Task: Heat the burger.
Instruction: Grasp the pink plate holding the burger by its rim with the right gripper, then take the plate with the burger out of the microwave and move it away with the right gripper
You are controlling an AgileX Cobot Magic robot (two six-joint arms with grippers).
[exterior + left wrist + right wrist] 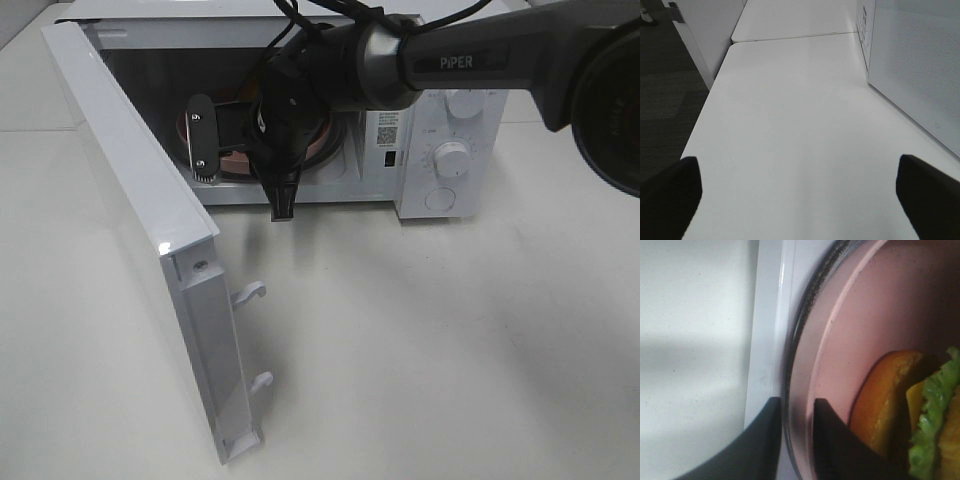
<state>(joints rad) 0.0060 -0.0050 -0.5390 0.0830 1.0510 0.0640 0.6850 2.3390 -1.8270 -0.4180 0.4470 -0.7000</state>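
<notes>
The burger (890, 400), with a golden-brown bun and green lettuce, lies on its side on a pink plate (865, 315) in the right wrist view. The plate sits inside the open white microwave (440, 150), and part of it (325, 140) shows in the high view, where the arm hides the burger. My right gripper (283, 200) reaches into the microwave's mouth. Its fingertips (797, 440) stand close together, pinching the plate's front rim. My left gripper (800, 200) is open and empty above the bare table, outside the high view.
The microwave door (150, 200) stands wide open, swung out to the front left, with its latch hooks facing the middle. Its outer face (920, 65) shows in the left wrist view. The white table (420, 340) extends in front. The table's left edge drops to a dark floor (665, 100).
</notes>
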